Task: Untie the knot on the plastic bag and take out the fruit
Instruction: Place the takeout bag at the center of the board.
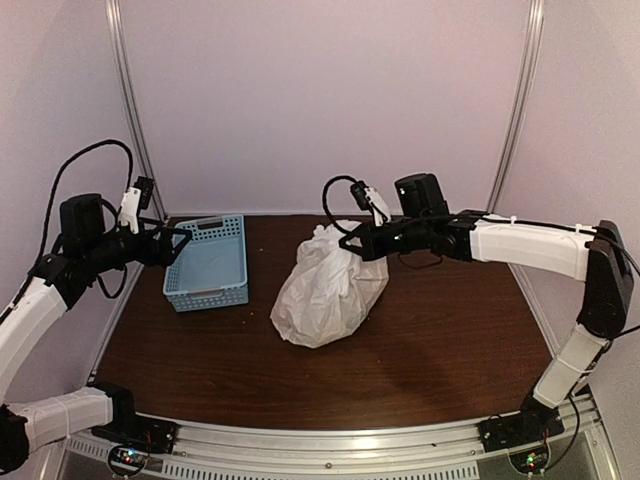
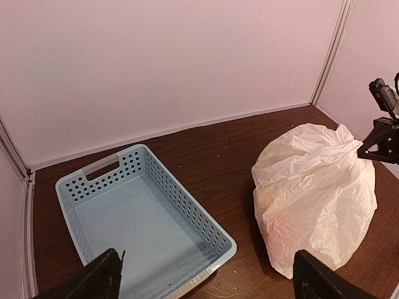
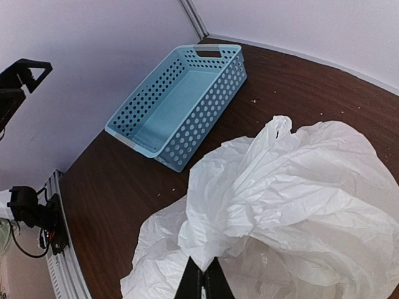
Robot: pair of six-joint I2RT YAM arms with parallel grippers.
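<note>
While the overhead view takes in both arms at once, the wrist cameras supply details it cannot. From above, the plastic bag (image 1: 328,288) is a white crumpled mound near the middle of the dark wooden table (image 1: 440,350), to the right of a blue basket (image 1: 208,264) and apart from it. The right gripper (image 1: 352,246) reaches in from the right and meets the bag high on its right side. Only the right wrist view shows its two black fingers (image 3: 216,285) pressed together at the bottom edge of the picture, pinching a fold of the white film. The left gripper (image 1: 180,246) sits by the basket's left rim, well away from the bag. The left wrist view shows its fingers (image 2: 100,280) spread wide at the two bottom corners, holding nothing, with the basket's perforated walls between them. The bag's top is gathered into crinkled peaks, but the knot cannot be picked out among the folds in any view. The fruit is hidden inside the bag. The right wrist view cuts the bag off at the right and bottom.
</note>
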